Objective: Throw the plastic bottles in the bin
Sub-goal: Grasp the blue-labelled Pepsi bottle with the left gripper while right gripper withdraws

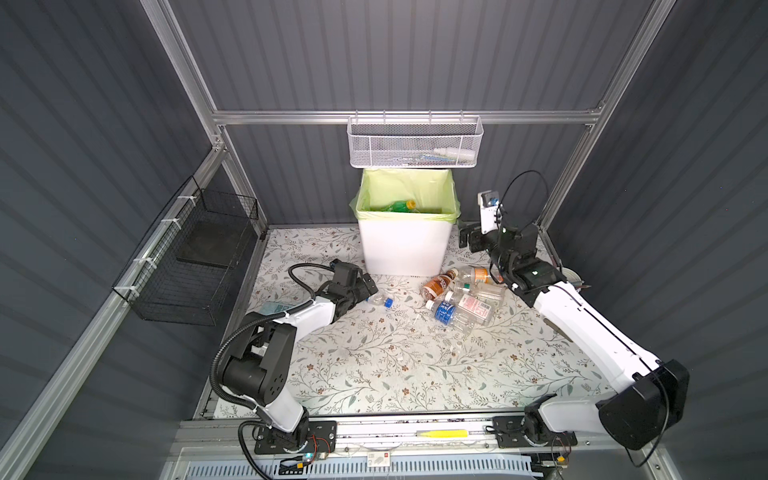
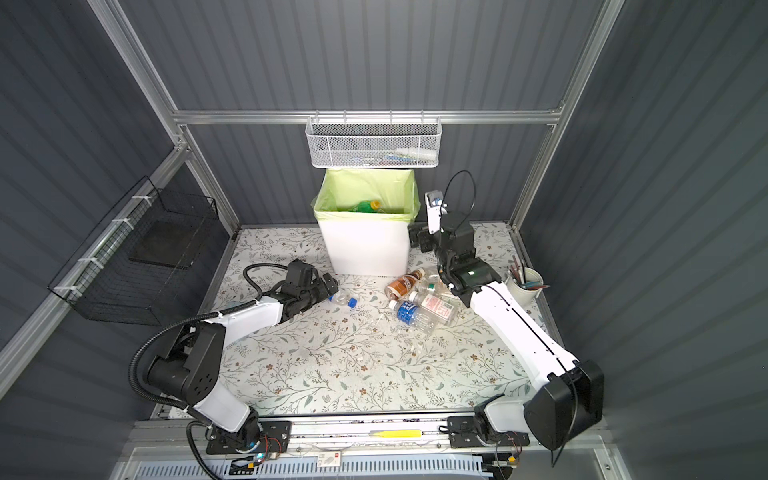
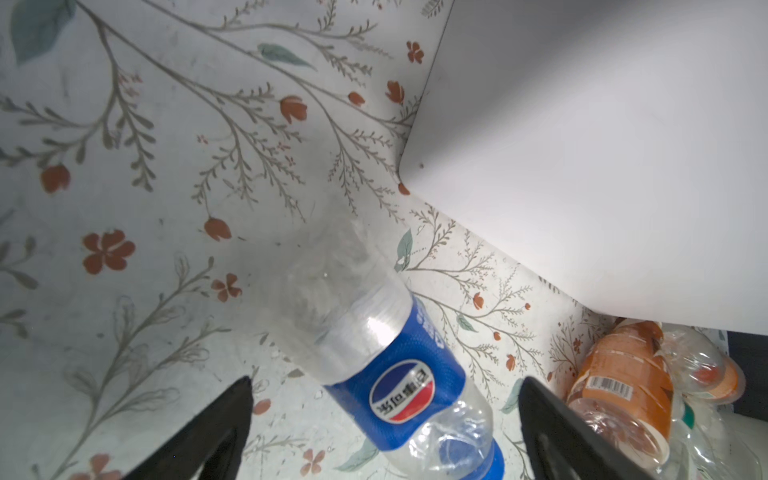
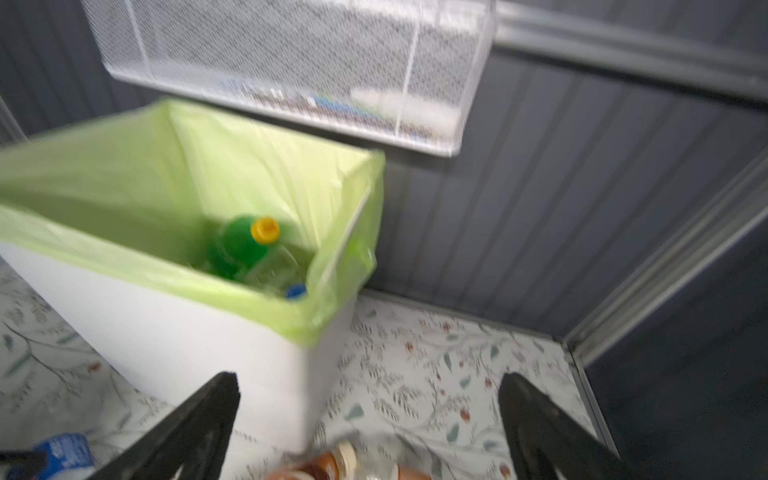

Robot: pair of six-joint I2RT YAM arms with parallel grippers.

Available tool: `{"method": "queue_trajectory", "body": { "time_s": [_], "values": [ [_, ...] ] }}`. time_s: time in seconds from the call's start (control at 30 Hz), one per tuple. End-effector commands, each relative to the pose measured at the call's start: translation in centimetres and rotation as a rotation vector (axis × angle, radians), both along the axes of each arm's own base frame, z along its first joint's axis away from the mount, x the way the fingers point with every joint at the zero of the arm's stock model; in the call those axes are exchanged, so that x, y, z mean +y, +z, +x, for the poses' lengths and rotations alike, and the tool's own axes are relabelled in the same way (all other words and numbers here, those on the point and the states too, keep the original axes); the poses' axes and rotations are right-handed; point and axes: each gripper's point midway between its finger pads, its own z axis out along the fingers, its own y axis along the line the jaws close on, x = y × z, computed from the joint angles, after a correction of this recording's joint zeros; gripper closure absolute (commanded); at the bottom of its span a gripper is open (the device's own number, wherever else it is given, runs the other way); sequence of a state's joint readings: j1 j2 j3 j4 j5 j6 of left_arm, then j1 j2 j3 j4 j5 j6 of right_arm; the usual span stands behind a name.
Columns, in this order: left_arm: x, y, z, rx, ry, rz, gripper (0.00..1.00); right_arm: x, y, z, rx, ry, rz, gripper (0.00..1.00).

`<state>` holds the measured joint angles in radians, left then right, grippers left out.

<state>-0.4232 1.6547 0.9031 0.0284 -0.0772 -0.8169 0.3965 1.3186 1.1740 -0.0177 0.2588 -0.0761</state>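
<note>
While my left gripper (image 3: 385, 380) hangs jaws apart over it, Pepsi bottle (image 3: 386, 361) lies flat on floral table (image 3: 124, 166), cap toward bottle pile (image 1: 461, 297); white bin (image 1: 405, 245) just beyond. Right gripper (image 4: 370, 378) apart, empty, beside bin.

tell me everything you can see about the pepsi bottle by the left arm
The pepsi bottle is small clear plastic, apparently empty, with a blue wrap label, a round red, white and blue logo and a blue cap. Its shoulder near the cap looks dented. It lies on its side on the floral tabletop, apart from the bin. The open left end effector straddles it, neither finger visibly touching.
</note>
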Motion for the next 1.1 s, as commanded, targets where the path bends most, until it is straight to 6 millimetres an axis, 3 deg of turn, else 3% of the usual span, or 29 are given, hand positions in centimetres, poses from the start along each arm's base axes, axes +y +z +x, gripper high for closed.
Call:
{"method": "queue_trajectory", "body": {
  "time_s": [0.0,0.27,0.43,0.5,0.7,0.83,0.93,1.03,1.07],
  "values": [
    [-0.2,-0.4,0.0,0.053,0.060,-0.015,0.00,-3.1,1.3,-1.7,-0.046,-0.089,0.121,0.01],
    [0.0,-2.3,0.9,0.093,0.099,0.012,0.01,-6.3,-5.8,-3.9,0.078,-0.179,0.147,0.01],
    [0.0,-3.8,1.1,0.121,0.119,0.014,0.07,-7.5,-8.0,-5.1,0.102,-0.217,0.170,0.01],
    [-0.1,-4.1,1.2,0.118,0.123,0.004,0.13,-7.8,-8.8,-5.4,0.114,-0.228,0.175,0.01],
    [0.2,-3.6,1.4,0.077,0.150,-0.042,0.46,-8.1,-10.0,-5.9,0.130,-0.236,0.181,0.01],
    [0.7,-2.2,1.4,0.016,0.166,-0.084,0.58,-8.3,-10.3,-5.9,0.133,-0.241,0.186,0.01],
    [1.5,-0.2,1.3,-0.040,0.186,-0.100,0.61,-8.2,-10.0,-5.9,0.127,-0.236,0.191,0.01],
    [2.4,4.6,1.3,-0.159,0.193,-0.098,0.61,-8.1,-9.5,-5.8,0.118,-0.229,0.195,0.01],
    [2.8,7.1,1.3,-0.217,0.191,-0.090,0.61,-8.1,-9.3,-5.8,0.113,-0.228,0.197,0.01]
  ]
}}
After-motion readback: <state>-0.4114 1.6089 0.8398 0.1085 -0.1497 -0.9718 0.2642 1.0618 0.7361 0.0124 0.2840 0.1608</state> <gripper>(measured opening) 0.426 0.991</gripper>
